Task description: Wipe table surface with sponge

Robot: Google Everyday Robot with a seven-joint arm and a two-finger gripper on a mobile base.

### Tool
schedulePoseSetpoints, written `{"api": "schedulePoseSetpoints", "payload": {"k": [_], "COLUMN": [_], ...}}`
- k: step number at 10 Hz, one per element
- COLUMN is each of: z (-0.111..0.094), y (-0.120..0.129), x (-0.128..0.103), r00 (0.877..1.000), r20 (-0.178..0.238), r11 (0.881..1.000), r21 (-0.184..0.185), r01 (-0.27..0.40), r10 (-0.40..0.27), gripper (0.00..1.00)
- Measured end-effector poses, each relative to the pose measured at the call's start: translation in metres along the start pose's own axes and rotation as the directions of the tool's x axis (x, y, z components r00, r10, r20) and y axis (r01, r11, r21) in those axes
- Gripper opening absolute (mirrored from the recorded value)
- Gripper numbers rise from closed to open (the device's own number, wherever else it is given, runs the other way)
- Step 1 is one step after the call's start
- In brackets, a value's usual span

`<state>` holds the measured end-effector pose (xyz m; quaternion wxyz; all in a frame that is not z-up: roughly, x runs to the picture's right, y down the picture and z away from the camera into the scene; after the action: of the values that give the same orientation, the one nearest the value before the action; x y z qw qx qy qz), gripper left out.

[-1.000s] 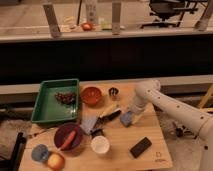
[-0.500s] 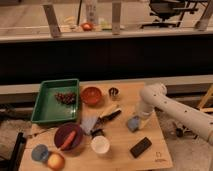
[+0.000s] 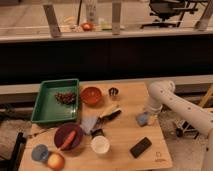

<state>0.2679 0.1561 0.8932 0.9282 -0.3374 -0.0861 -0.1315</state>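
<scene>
The light tan table surface (image 3: 125, 132) fills the lower middle of the camera view. The sponge (image 3: 142, 119), a small pale blue-grey block, rests on the tabletop near its right edge. My gripper (image 3: 148, 115) comes down on the sponge from the white arm (image 3: 172, 102) that reaches in from the right. It holds the sponge against the wood.
A green tray (image 3: 47, 112) stands at the left, with an orange bowl (image 3: 91, 95) and a small dark cup (image 3: 113, 93) beside it. A brush (image 3: 110, 113), a grey-blue cloth (image 3: 89, 123), a maroon bowl with a carrot (image 3: 68, 137), a white cup (image 3: 100, 144) and a black block (image 3: 140, 147) lie nearer.
My gripper has slid the sponge to the right across the tabletop, from near the brush toward the right edge. Nothing else has moved.
</scene>
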Motion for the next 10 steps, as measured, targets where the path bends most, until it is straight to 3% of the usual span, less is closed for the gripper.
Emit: {"api": "schedulePoseSetpoints", "payload": {"k": [1, 5, 7, 10], "z": [0.0, 0.001, 0.005, 0.012], "y": [-0.006, -0.024, -0.003, 0.027], "x": [-0.004, -0.07, -0.092, -0.086], "r00": [1.0, 0.989, 0.98, 0.98], "r20": [0.004, 0.059, 0.078, 0.094], "r11": [1.0, 0.99, 0.983, 0.984], "r21": [0.004, 0.024, 0.005, -0.032], "r01": [0.009, 0.136, 0.185, 0.177], "r10": [-0.009, -0.137, -0.185, -0.174], "gripper": [0.0, 0.0, 0.0, 0.0]}}
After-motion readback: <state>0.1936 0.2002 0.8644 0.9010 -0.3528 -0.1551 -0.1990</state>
